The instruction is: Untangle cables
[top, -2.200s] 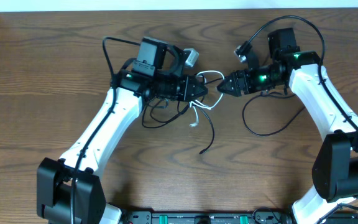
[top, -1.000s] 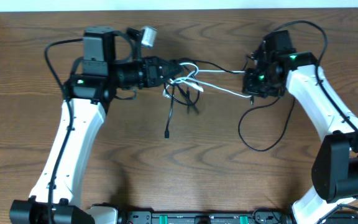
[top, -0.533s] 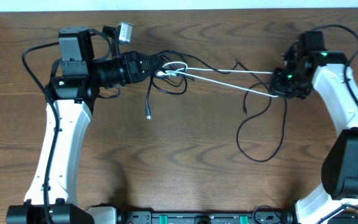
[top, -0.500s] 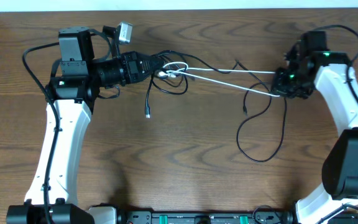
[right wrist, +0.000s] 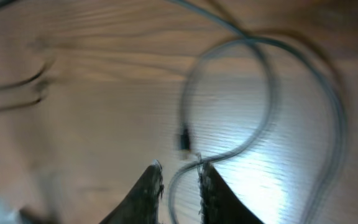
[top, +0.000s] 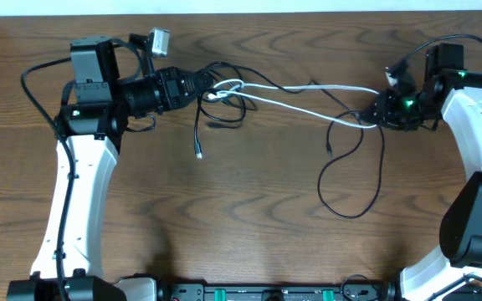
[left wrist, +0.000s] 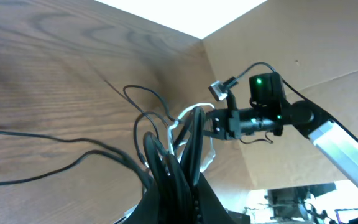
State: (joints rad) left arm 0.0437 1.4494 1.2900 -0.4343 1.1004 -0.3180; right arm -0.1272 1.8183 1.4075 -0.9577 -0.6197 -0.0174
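Left claw [top: 201,84]: clamped on the knot [top: 224,90] of black and white cables.
Right claw [top: 373,114]: fingers narrowly parted, view blurred; 1 cord lies in the gap, seemingly loose.
White cable [top: 308,102]: 2 strands, axis 9-to-3 o'clock, running from knot to right claw.
Black loop [top: 354,180]: slack, at 6 o'clock of right claw.
Nearer arm: left, touching the knot; right stands well apart at 3 o'clock.

Pretty sure this is a robotics lab bench, not anyone's home or office. Two white robot arms, the left arm [top: 78,192] and the right arm [top: 475,142], work over a wood-grain table [top: 249,251]. A black rail [top: 266,293] with green bits runs along the near edge. Plain tan boards [left wrist: 303,43] wall it off behind the right arm, test-cell style.
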